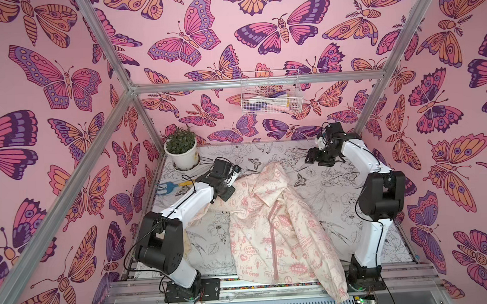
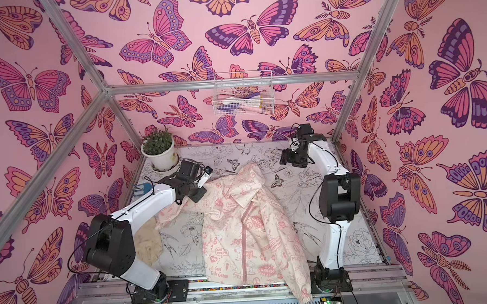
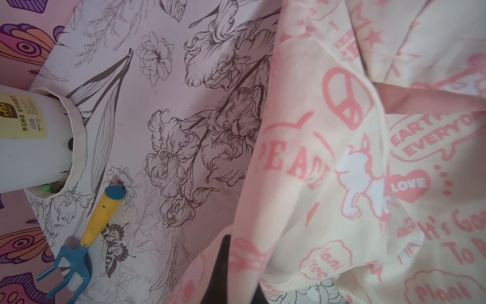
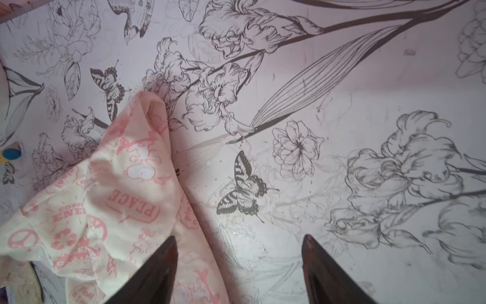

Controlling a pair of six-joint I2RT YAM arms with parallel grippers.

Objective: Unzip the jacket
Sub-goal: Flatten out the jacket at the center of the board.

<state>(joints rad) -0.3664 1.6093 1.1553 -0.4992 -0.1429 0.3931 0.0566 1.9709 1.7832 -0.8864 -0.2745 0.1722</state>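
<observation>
My left gripper (image 1: 227,193) pinches the jacket (image 1: 268,236) near its shoulder. My right gripper (image 4: 240,263) hangs wide open, empty, beside the hood (image 4: 142,147). The zipper (image 1: 274,241) looks closed, so next I must find its pull.

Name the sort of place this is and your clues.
Probably a staged robot test booth: an aluminium frame holds butterfly-printed walls, and two robot arms are mounted at the front of a flower-print table bearing a jacket.
</observation>
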